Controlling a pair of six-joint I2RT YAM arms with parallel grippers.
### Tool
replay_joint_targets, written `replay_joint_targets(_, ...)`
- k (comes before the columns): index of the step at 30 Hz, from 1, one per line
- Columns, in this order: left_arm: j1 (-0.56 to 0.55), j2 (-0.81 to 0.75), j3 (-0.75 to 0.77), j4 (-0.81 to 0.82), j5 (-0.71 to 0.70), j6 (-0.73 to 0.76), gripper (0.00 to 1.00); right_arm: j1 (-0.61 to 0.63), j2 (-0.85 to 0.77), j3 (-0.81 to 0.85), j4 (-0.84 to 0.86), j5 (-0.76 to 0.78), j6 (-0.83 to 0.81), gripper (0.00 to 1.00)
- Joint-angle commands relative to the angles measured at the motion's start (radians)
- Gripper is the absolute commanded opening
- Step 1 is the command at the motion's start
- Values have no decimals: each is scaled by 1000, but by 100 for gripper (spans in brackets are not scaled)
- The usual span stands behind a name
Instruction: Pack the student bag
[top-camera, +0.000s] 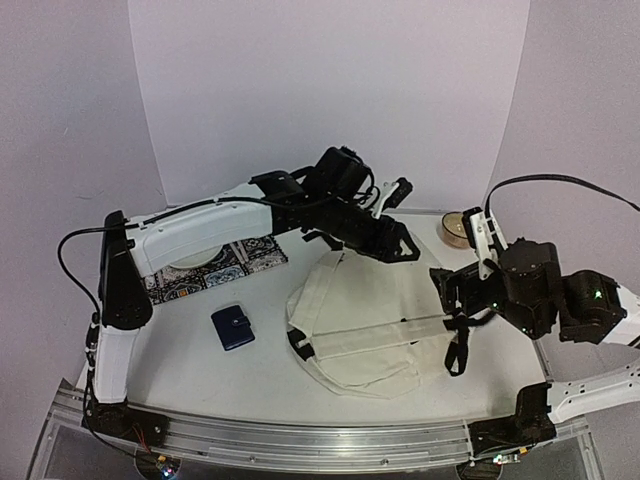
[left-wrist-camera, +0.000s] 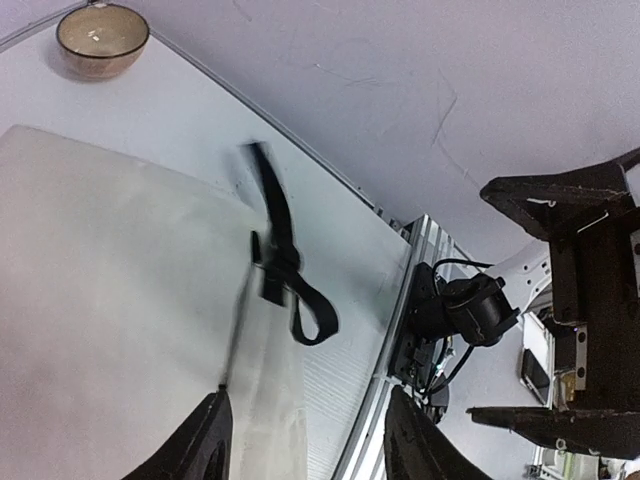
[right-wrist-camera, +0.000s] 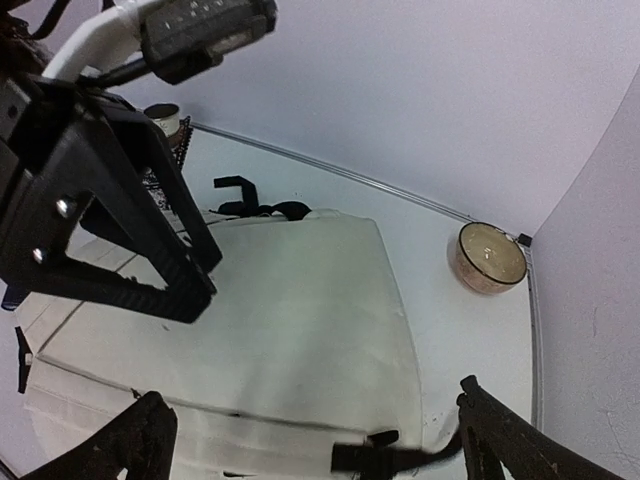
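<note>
The student bag (top-camera: 360, 320) is a cream fabric backpack lying flat in the middle of the table, with black straps (top-camera: 455, 345) at its right side. My left gripper (top-camera: 398, 245) hovers over the bag's far edge. In the left wrist view it (left-wrist-camera: 312, 445) is open, with nothing between its fingers (left-wrist-camera: 210, 440), and the bag (left-wrist-camera: 110, 300) and a blurred black strap (left-wrist-camera: 285, 270) lie below. My right gripper (top-camera: 448, 300) is at the bag's right edge. In the right wrist view it (right-wrist-camera: 325, 445) stands wide open above the bag (right-wrist-camera: 280, 320), with a black strap (right-wrist-camera: 390, 460) lying loose between its fingers.
A dark blue wallet (top-camera: 232, 327) lies left of the bag. A patterned mat (top-camera: 215, 265) lies under the left arm at the back left. A small bowl (top-camera: 455, 228) stands at the back right, close to the right arm. The metal rail (top-camera: 300, 440) runs along the near edge.
</note>
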Motion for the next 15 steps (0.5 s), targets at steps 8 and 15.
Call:
replay_joint_targets(8,25,-395,-563,173,-354,-82,65,-134,189,59,-81,-175,43,98)
replay_joint_targets(15,25,-531,-870,210,-495,-210,73,-345,347,74,-67,-379,39,98)
